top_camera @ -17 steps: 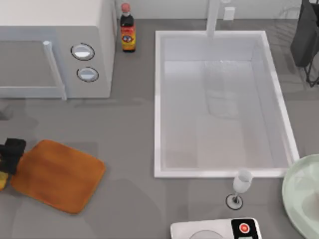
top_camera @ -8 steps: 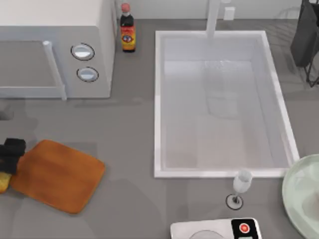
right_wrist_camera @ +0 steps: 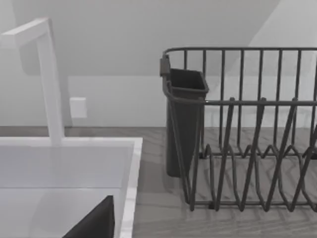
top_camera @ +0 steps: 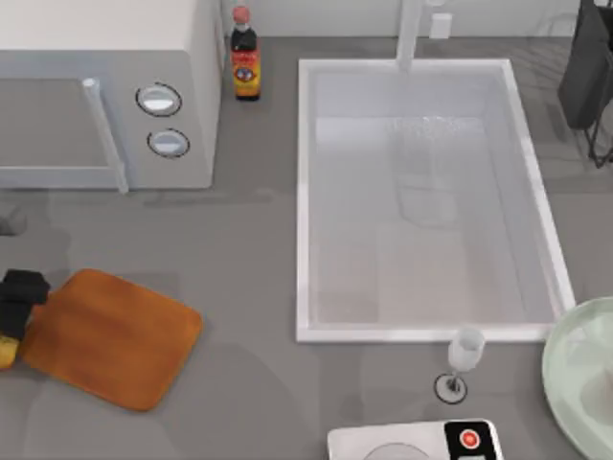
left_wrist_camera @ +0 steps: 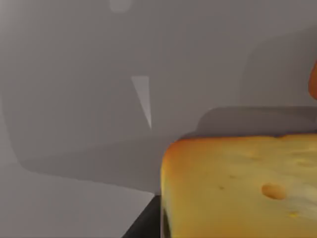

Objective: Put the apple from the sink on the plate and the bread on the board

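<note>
At the left edge of the worktop (top_camera: 249, 287) our left end effector (top_camera: 14, 309) sits just beside the near-left end of the one board (top_camera: 110, 335), holding the one bread (left_wrist_camera: 242, 186). In the left wrist view the loaf's golden top with its pale spots rests between the dark fingers, above bare grey worktop. From above, a sliver of yellow shows under the end effector at the very edge.

The single sink (top_camera: 305, 192) takes up the middle-right of the worktop, with its one faucet (top_camera: 410, 34) at the far rim. One plate (top_camera: 575, 374) lies at the near right corner, partly cut off by the edge.

We count one microwave (top_camera: 105, 96) at the far left, one sauce bottle (top_camera: 246, 57) beside it, one wine glass (top_camera: 465, 356) just in front of the sink's near rim, and one dish rack (right_wrist_camera: 237, 129) near the far right corner. We cannot tell how our right end effector stands.
</note>
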You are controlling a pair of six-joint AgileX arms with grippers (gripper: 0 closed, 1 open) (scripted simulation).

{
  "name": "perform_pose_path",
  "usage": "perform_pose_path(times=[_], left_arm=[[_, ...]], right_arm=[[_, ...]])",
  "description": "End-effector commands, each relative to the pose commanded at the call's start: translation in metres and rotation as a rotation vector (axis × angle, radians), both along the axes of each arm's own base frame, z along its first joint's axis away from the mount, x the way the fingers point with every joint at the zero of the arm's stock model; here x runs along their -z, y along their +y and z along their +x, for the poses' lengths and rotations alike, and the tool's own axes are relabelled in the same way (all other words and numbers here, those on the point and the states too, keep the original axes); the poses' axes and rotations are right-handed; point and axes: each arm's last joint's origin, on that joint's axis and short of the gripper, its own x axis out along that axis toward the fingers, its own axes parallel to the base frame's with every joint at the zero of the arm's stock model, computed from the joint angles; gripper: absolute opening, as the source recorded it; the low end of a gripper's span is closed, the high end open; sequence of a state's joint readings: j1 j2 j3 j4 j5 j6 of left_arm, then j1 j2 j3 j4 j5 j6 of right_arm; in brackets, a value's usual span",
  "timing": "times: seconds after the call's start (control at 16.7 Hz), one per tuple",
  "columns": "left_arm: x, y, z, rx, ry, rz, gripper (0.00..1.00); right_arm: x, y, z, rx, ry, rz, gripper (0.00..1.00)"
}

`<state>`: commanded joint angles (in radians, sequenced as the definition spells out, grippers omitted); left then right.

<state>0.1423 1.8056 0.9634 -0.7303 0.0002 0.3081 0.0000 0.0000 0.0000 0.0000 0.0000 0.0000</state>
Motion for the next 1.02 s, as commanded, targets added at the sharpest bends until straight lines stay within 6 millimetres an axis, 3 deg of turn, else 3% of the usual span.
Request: perform_pose_path(times=[0.36,0.54,0.72,1.02], left_arm=[[0.0,0.0,0.0,0.0,0.0,0.0,0.0],[-0.009,0.0,0.002,0.0,-0.018,-0.004,0.0],[-0.033,0.001,0.006,0.0,-0.015,-0.005,0.0],[-0.091,0.0,0.003,0.002,0.0,-0.007,0.0]], right_arm=[[0.0,0.0,0.0,0.0,0.0,0.0,1.0],[0.0,0.0,0.0,0.0,0.0,0.0,1.0],[0.0,0.0,0.0,0.0,0.0,0.0,1.0],[0.0,0.0,0.0,0.0,0.0,0.0,1.0]])
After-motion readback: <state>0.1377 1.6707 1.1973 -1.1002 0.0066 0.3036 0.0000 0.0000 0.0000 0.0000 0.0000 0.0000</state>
